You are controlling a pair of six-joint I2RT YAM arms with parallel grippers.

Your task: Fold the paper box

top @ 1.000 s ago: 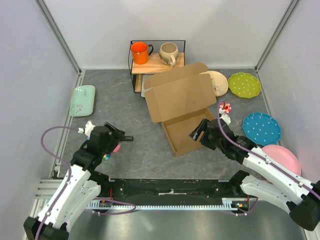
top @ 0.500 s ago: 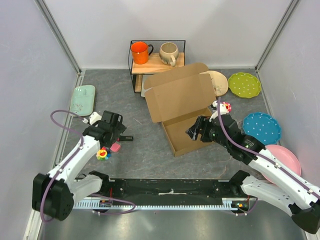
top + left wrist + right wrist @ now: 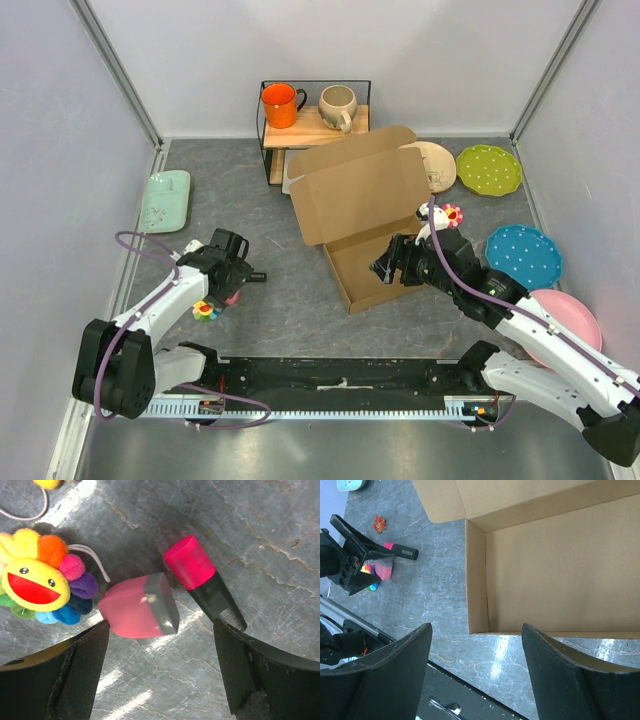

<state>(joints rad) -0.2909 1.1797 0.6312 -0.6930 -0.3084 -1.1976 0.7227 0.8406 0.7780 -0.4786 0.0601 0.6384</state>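
The paper box [image 3: 365, 215] sits mid-frame, lid open toward the mug rack [image 3: 315, 125], plates [image 3: 489, 170] at right. The right end effector [image 3: 476, 630] gapes wide above its lower-left corner. The left end effector [image 3: 160, 640], wide too, hangs over a pink block [image 3: 137, 607] and marker [image 3: 202, 582].

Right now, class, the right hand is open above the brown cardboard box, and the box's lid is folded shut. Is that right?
One thing is wrong: the lid of the paper box is not folded shut. It stands open, tipped back behind the shallow tray, whose inside is bare, as the top external view shows. The right hand is indeed open above the box.
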